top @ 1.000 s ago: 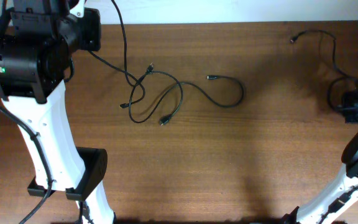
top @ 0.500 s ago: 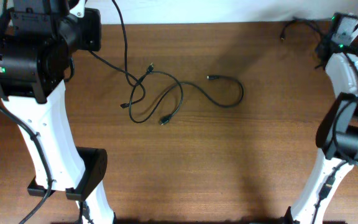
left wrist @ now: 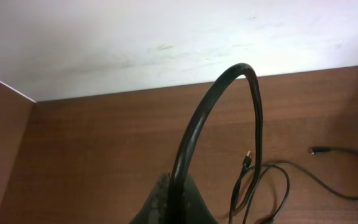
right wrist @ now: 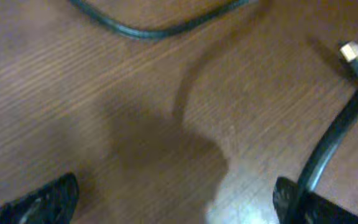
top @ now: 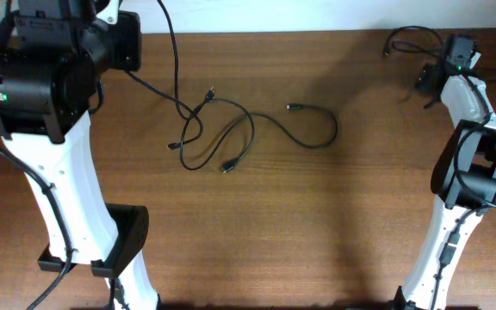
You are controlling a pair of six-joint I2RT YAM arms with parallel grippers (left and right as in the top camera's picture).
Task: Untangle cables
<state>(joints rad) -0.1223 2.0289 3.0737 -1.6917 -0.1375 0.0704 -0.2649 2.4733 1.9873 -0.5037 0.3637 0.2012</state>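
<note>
R arm just swung to the far corner, right of the cables. R pincer is spread wide, empty, by a stray cord. Tangle lies mid tabletop, one cable held up. L pincer: holding that cable.

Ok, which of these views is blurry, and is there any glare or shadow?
Overhead: sharp, with soft shadows on the right, the cables crisp on the table. Left wrist: a thick black wire close to the lens looms large; bright wall behind. Right wrist: soft and smeared, a dark shadow mid-frame and a pale glare patch on the wood near the bottom.
</note>
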